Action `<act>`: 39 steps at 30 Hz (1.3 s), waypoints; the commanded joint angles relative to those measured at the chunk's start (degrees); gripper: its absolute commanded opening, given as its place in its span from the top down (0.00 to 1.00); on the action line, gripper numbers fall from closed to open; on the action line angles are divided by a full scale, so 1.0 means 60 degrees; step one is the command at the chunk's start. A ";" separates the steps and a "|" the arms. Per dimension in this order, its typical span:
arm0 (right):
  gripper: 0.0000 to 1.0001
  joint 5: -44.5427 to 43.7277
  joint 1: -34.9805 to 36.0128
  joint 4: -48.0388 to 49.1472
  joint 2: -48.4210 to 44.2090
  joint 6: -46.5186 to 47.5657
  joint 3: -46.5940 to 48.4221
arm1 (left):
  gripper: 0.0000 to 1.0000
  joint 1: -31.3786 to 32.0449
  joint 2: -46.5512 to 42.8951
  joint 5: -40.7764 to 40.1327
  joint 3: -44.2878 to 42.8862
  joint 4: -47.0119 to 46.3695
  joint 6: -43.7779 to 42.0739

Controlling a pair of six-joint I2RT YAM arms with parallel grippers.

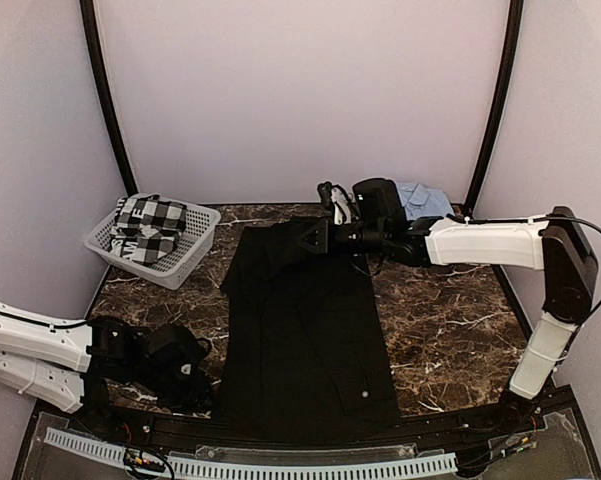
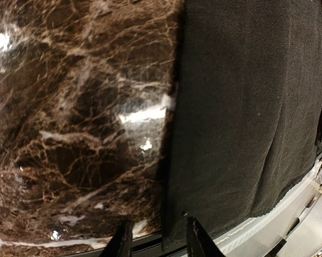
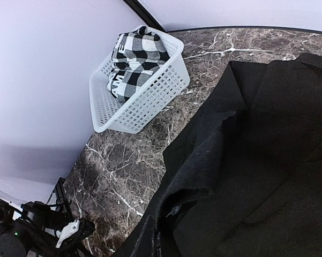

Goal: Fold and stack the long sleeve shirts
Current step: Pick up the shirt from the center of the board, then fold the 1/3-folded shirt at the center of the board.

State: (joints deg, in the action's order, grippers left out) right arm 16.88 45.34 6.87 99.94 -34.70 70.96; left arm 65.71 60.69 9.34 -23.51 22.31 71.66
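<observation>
Pinching a raised peak of the black shirt [image 1: 310,330] in the right claw [image 1: 318,236], jaws clamped tight on the cloth, with the rest of the garment spread flat on the marble table [image 1: 450,340] below and nearward of the jaws. Holding the left claw [image 2: 159,241] low over the shirt's near left edge, jaws narrowly parted and straddling that edge, dark cloth to one side of the fingers [image 2: 195,241] and bare marble to the other. Beyond the right claw's wrist, folded light blue shirt [image 1: 423,200] at the table's far edge; well off to that claw's left, white basket [image 1: 170,268] holding checked cloth [image 1: 150,225].
</observation>
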 commanded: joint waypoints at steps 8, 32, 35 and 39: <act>1.00 -0.0158 -0.0042 -0.0052 -0.0466 0.0242 0.0429 | 0.75 0.0451 0.0452 -0.0011 -0.0358 -0.0113 0.0315; 1.00 -0.2273 -0.0583 -0.2768 -0.0553 0.2405 0.3282 | 1.00 0.0550 0.0947 -0.0813 -0.2595 0.0544 -0.1402; 1.00 -0.2532 -0.1031 -0.3035 -0.0679 0.2695 0.3517 | 1.00 0.0561 0.1350 -0.0662 -0.3152 0.0297 -0.2079; 1.00 -0.2581 -0.1660 -0.3151 -0.0964 0.2905 0.3473 | 1.00 0.0562 0.2147 -0.0165 -0.3918 -0.0050 -0.2965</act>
State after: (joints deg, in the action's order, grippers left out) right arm 3.90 38.57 -10.44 97.43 -20.36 90.45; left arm 68.79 69.78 5.82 -42.57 23.49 61.52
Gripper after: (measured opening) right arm 0.003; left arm 0.005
